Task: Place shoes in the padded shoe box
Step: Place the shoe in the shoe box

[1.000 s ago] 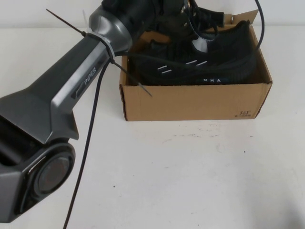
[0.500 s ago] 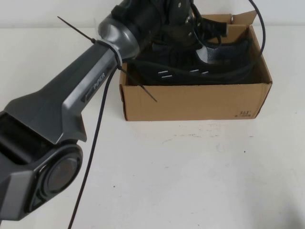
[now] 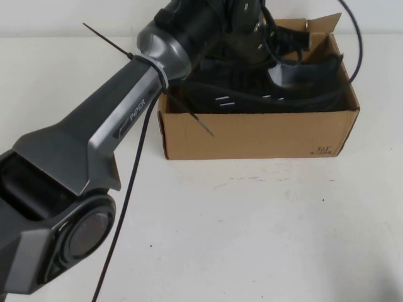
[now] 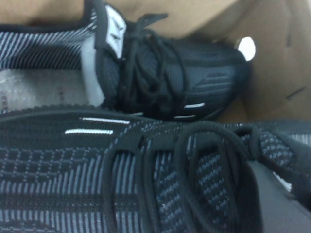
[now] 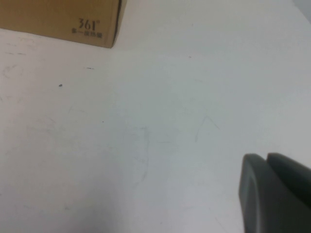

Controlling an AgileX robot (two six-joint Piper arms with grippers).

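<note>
Brown cardboard box sits on white surface, flaps open, small black print at one lower front corner. Both black knit shoes inside, side by side, white dash marks on sides, black laces, grey lining.

Left gripper over box among shoes; right gripper above bare surface near box corner.

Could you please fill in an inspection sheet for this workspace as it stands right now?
Surface: white table, a few faint scuffs and specks.
Job's things: padded shoe box of brown cardboard stands open at the far side; both shoes lie inside it, side by side, laces up.
Clutter: nothing seen.
Grippers: left gripper is over the box's middle, right above the shoes; its fingers are hidden. Right gripper shows only as a grey edge low over bare table, near the box's printed corner.
Cables: black cable hangs along the left arm; another loops over the box's right end. Cable tie tails stick out from the arm.
Surroundings: pale wall behind the table.
</note>
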